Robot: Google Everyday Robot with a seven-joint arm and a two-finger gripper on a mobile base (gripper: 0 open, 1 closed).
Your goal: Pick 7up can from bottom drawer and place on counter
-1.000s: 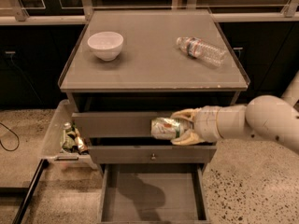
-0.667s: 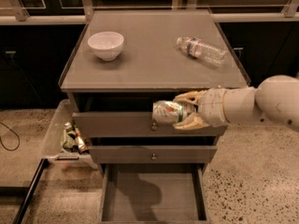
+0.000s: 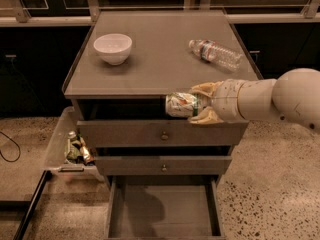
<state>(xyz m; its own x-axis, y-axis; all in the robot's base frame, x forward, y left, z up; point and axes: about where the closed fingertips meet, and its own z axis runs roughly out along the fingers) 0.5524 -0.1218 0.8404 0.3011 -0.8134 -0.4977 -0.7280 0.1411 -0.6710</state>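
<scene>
My gripper (image 3: 197, 104) is shut on the 7up can (image 3: 181, 104), a silvery-white and green can held on its side. It hangs in front of the cabinet, just below the front edge of the counter (image 3: 160, 59) and above the top drawer's front. The arm comes in from the right. The bottom drawer (image 3: 164, 209) is pulled out at the foot of the cabinet and its floor shows bare.
A white bowl (image 3: 113, 48) stands on the counter's left side. A clear plastic water bottle (image 3: 215, 53) lies at its right back. A side tray (image 3: 60, 139) at the cabinet's left holds several small items (image 3: 77, 149). Two upper drawers with round knobs are partly open.
The gripper has lifted the can from the level of the top drawer's front up to just under the counter's edge. Nothing on the counter has moved.
</scene>
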